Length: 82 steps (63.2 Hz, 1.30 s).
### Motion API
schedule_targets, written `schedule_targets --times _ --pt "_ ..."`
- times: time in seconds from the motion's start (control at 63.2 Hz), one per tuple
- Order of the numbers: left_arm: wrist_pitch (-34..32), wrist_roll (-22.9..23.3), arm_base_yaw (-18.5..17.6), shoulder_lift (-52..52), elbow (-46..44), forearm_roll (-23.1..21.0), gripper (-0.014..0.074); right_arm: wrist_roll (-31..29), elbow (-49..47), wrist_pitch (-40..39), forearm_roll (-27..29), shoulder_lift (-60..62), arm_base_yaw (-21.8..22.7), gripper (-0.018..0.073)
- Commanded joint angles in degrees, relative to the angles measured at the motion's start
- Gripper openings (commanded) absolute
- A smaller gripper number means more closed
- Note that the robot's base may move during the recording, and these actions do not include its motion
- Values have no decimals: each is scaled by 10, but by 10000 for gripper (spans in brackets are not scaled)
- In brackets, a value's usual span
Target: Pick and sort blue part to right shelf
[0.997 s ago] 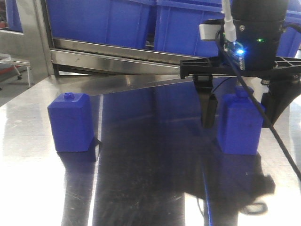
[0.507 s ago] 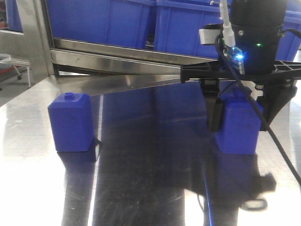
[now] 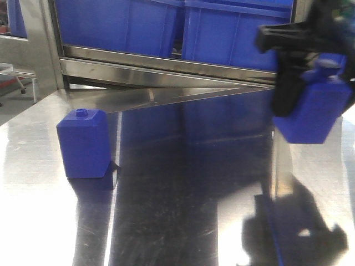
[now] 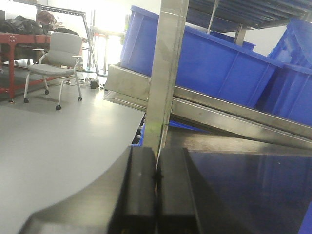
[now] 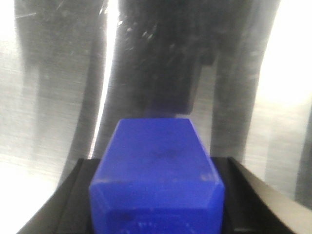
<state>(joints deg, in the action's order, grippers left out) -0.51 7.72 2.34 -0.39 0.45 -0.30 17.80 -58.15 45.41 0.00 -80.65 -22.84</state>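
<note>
The blue part [image 3: 312, 119] hangs clear of the steel table [image 3: 183, 210] at about 3 o'clock in the front view. It is tipped a little off upright, with its own dark shadow lying on the metal below it toward 5 o'clock. It is off the surface because the right gripper [image 3: 308, 91] is clenched on it. One black finger runs down the part's 9 o'clock flank, and the wrist view shows the block wedged squarely between both fingers [image 5: 78, 195] with its body pointing away toward 12 o'clock. Gripping it by the flat sides looks sensible, since the sloped shoulders would give the pads little purchase. The right shelf [image 3: 166, 64] stands behind at 12 o'clock, its flat rail under large blue bins [image 3: 116, 25], so the part probably has to go up and over that rail. The squatter blue block [image 3: 83, 144] sits untouched on the table at 9 o'clock, well apart from the part. The left gripper [image 4: 156, 190] holds nothing, its pads pressed together, and faces the shelf frame.
</note>
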Motion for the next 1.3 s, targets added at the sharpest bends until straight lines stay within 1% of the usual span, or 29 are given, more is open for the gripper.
schedule_targets --times 0.0,0.111,0.206,0.301,0.38,0.507,0.554,0.633,0.76,0.887,0.997,1.092,1.282 --pt "-47 0 1 -11 14 -3 134 -71 30 -60 13 66 31 393" --pt "-47 0 1 -11 14 -3 134 -131 82 -110 15 124 73 393" --pt "-47 0 1 -11 14 -3 134 -154 125 -165 15 168 108 393" --pt "-47 0 1 -11 14 -3 134 -155 168 -234 11 213 139 393" --pt "-47 0 1 -11 14 -3 134 -151 202 -291 11 251 153 393" --pt "-47 0 1 -11 14 -3 134 -148 253 -371 10 314 156 393" --pt "-47 0 1 -11 14 -3 134 -148 270 -389 6 336 156 393" --pt "-47 0 1 -11 14 -3 134 -148 292 -396 -5 372 156 393" --pt "-47 0 1 -11 14 -3 134 -148 318 -371 -11 437 161 393" --pt "-47 0 1 -11 14 -3 134 -148 334 -345 -11 483 193 393" --pt "-47 0 1 -11 14 -3 134 -148 343 -351 -21 515 220 393" --pt "-47 0 1 -11 14 -3 134 -148 343 -357 -49 545 221 393" --pt "-47 0 1 -11 14 -3 134 -148 343 -377 -57 604 221 393"
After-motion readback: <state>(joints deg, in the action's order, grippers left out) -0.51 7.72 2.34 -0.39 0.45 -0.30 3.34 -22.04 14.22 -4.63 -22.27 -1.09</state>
